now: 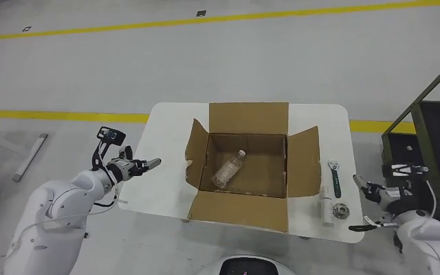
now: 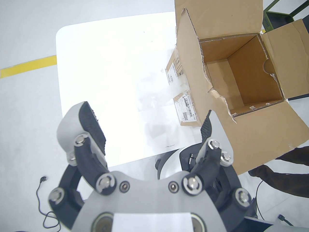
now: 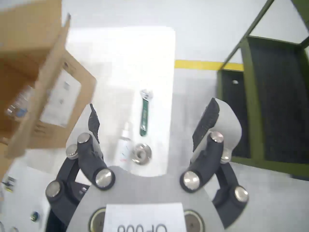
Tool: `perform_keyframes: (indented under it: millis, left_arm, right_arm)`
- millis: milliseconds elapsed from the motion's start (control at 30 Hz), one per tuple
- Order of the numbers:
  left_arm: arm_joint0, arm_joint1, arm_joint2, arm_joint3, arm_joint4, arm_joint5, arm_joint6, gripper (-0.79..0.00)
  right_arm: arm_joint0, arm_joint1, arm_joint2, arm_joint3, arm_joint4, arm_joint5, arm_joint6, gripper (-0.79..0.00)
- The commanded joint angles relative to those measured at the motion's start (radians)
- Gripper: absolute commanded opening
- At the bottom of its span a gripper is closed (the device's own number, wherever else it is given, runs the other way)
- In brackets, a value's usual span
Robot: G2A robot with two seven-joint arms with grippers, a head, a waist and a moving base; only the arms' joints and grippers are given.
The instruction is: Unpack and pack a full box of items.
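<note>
1. Looks like mid-unpack to me. One clear bottle (image 1: pixel 229 169) lies on its side on the floor of the box (image 1: pixel 247 118), which sits mid-bench with all four flaps splayed out.
2. Both are released and hold nothing. The left gripper (image 1: pixel 151 165) hangs at the bench (image 1: pixel 165 137) edge, at the box's 9 o'clock. The right gripper (image 3: pixel 153 105) is by the edge at roughly 4 o'clock.
3. I'd come straight down and pinch the bottle across its body, since it can probably roll.
4. The side flaps at 3 and 9 o'clock lean outward and leave the way in clear.
5. There's open room on the bare bench at 9 o'clock. The 3 o'clock strip holds a wrench (image 1: pixel 335 180), a white tube (image 1: pixel 327 206) and a metal nut (image 1: pixel 340 208) near the edge, with a green rack (image 1: pixel 412 137) just beyond.
</note>
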Motion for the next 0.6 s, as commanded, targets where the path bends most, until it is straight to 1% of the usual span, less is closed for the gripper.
perform_keyframes:
  millis: [0,67,400,467,533,567]
  left_arm:
    - [0.0,0.0,0.0,0.0,0.0,0.0,0.0,0.0]
    - [0.0,0.0,0.0,0.0,0.0,0.0,0.0,0.0]
    - [0.0,0.0,0.0,0.0,0.0,0.0,0.0,0.0]
    - [0.0,0.0,0.0,0.0,0.0,0.0,0.0,0.0]
    - [0.0,0.0,0.0,0.0,0.0,0.0,0.0,0.0]
    - [0.0,0.0,0.0,0.0,0.0,0.0,0.0,0.0]
  right_arm:
    - [-0.008,0.001,-0.046,-0.014,-0.142,0.02,0.064,0.0]
    - [-0.003,0.0,-0.097,0.004,-0.211,0.029,0.08,0.0]
    - [-0.003,0.0,-0.103,0.001,-0.204,0.022,0.073,0.0]
    - [-0.005,0.0,-0.136,0.01,-0.195,-0.026,0.051,0.0]
    - [0.009,0.0,-0.182,0.026,-0.248,-0.036,0.063,0.0]
    - [0.022,-0.001,-0.209,0.036,-0.25,-0.033,0.072,0.0]
